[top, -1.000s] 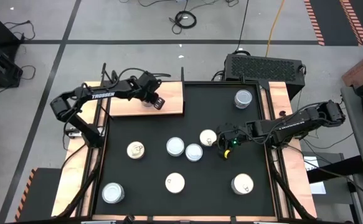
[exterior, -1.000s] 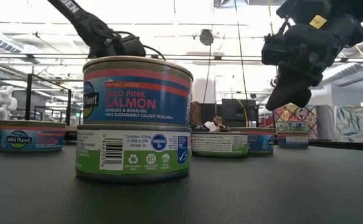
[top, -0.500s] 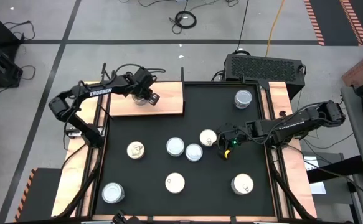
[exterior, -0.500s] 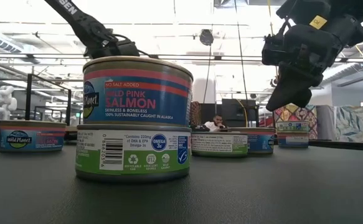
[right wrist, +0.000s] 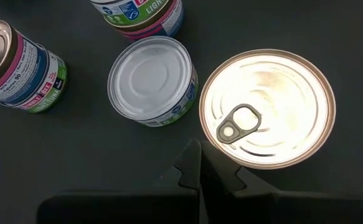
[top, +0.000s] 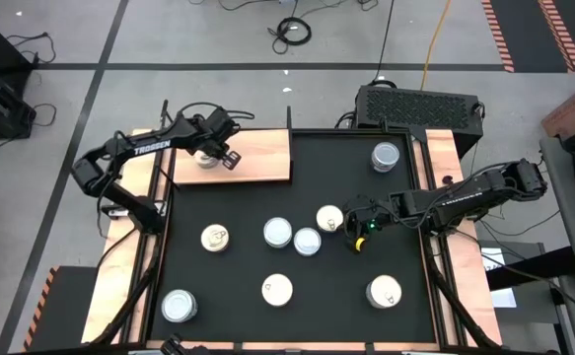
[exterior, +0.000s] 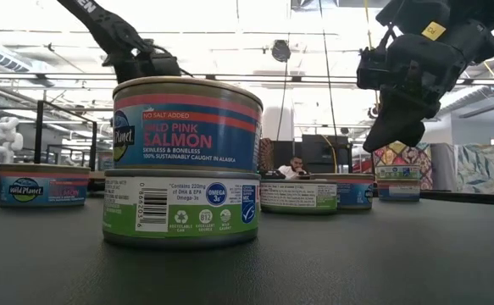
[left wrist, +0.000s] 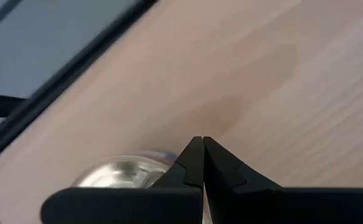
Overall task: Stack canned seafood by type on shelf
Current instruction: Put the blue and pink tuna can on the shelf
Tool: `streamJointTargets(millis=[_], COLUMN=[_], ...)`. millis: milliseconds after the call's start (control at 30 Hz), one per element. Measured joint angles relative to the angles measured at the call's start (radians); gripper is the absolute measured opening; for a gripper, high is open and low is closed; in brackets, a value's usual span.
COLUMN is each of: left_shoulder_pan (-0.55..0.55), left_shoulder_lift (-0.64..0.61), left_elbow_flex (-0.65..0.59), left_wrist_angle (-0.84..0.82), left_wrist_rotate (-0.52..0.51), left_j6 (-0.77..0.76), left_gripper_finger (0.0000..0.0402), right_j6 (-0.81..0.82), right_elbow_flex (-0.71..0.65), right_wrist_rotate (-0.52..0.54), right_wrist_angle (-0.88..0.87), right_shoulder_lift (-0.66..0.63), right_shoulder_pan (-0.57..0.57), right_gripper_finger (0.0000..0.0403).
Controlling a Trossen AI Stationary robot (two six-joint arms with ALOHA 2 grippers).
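A silvery-topped tin (top: 206, 156) of the canned seafood stands on its base on the light wooden shelf (top: 265, 158) at the table's far left. My left gripper (top: 230, 159) is shut just to the right of it. The left wrist view shows this tin (left wrist: 116, 175) beside the shut fingers. My right gripper (top: 351, 232) is shut and hangs above the black mat, next to a gold pull-tab tin (right wrist: 267, 109) and a white-topped tin (right wrist: 153, 81), touching neither. Several more tins stand on the mat. One blue salmon tin (exterior: 185, 123) sits on a green one. My left gripper has its shut fingers against the tin's side wall (left wrist: 162, 154), on the side facing the table's right. One finger (left wrist: 181, 168) hides the exact spot. The fingers slant down onto it from the right. The tin stands upright on the shelf (left wrist: 262, 81).
Loose tins on the mat include ones at the far right (top: 386, 156), the centre (top: 278, 233), the near left (top: 179, 306) and the near right (top: 384, 291). A black box (top: 417, 104) sits beyond the table's far edge. The shelf's right half is bare wood.
My left gripper, still shut, has gone toward the table's left edge along the shelf and tipped. The tin has slid leftward over the wood ahead of it, staying upright.
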Motion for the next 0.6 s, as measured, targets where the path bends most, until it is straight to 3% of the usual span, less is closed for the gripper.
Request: streamJointTargets(millis=[233,400,600], left_shoulder_pan=[-0.03,-0.034,-0.036], left_shoulder_lift=[-0.106,-0.105,-0.08], left_elbow_flex=[0.002,0.002,0.002], left_wrist_angle=[-0.061,-0.264,-0.277], left_wrist_rotate=[0.109,0.107,0.108], left_j6=[0.023,0.059,0.107], left_gripper_finger=[0.0001,0.0001,0.0001], right_j6=[0.005,0.005,0.015], right_elbow_flex=[0.0,0.0,0.0], right_wrist_rotate=[0.0,0.0,0.0], right_wrist_angle=[0.0,0.0,0.001], right_shoulder_lift=[0.0,0.0,0.0], right_shoulder_pan=[0.0,0.0,0.0], right_gripper_finger=[0.0,0.0,0.0])
